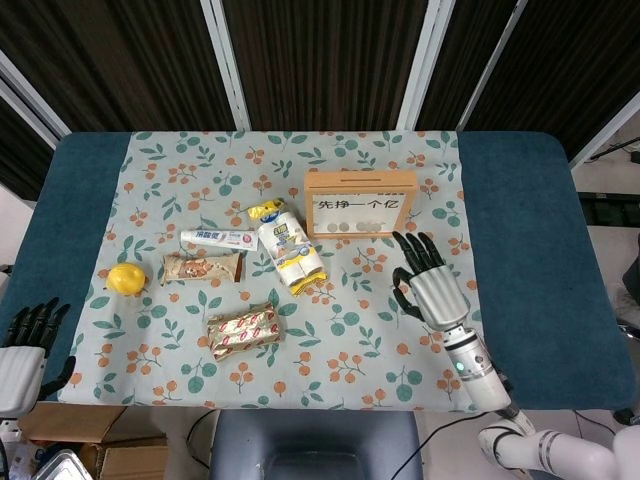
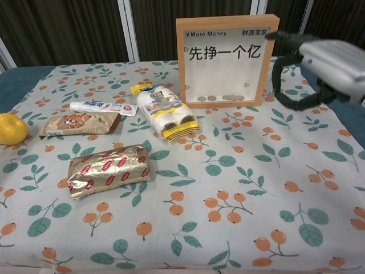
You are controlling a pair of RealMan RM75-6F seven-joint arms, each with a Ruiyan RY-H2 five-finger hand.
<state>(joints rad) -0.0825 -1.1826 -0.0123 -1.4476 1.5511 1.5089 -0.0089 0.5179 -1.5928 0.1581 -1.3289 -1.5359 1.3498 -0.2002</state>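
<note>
**Right hand near the wooden frame**

My right hand (image 1: 432,290) hangs empty, fingers partly curled, in the head view's lower right. The wooden frame (image 1: 361,203) stands just above-left of its fingertips (image 1: 411,245), apart. My left hand (image 1: 24,345), fingers apart, sits lower left.

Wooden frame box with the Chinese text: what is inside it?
Inside the wooden frame box, a few coins lie along the bottom behind the clear front. The rest looks white and empty, though the printed text covers the top part.
</note>
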